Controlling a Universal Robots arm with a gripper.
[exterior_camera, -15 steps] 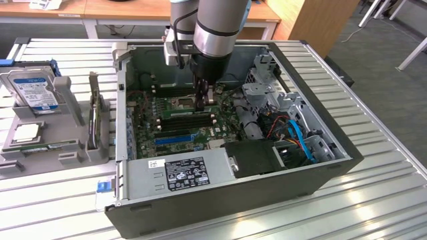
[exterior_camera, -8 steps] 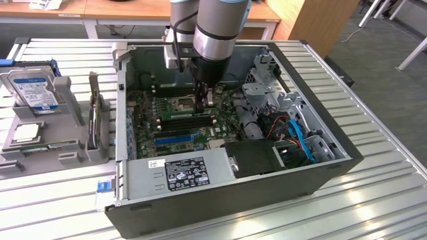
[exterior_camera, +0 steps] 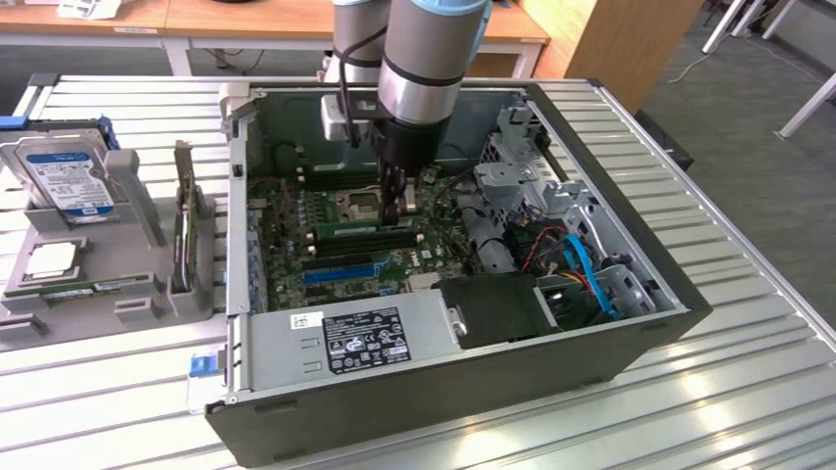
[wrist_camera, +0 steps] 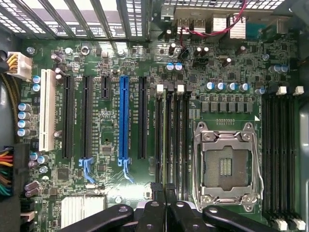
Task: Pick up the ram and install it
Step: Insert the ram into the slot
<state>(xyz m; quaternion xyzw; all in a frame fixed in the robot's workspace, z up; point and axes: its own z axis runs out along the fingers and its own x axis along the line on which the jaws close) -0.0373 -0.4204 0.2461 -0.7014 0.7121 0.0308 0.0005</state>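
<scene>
1. The gripper (wrist_camera: 164,189) is seen clenched with nothing clasped, poised over one end of the ram (wrist_camera: 169,135).
2. The ram is found standing edge-up among the memory slots (wrist_camera: 180,135), just beside the processor socket (wrist_camera: 226,166); whether it is latched cannot be told.
3. Pressure is best applied straight down, kept square to the ram's top edge.
4. Sideways room is limited by the socket; the case wall (exterior_camera: 239,196) is well apart.

No word or number can be read with certainty. Inside the computer case (exterior_camera: 457,411), the power supply (exterior_camera: 281,357) carries a black label (exterior_camera: 363,336) with white print, and a small white sticker (exterior_camera: 303,321) just beside it. Left of the case in the exterior view, the hard drive (exterior_camera: 39,157) has a blue-white label (exterior_camera: 72,183). White print (wrist_camera: 148,121) runs along the motherboard (wrist_camera: 193,87) slots but is too small to read.
</scene>
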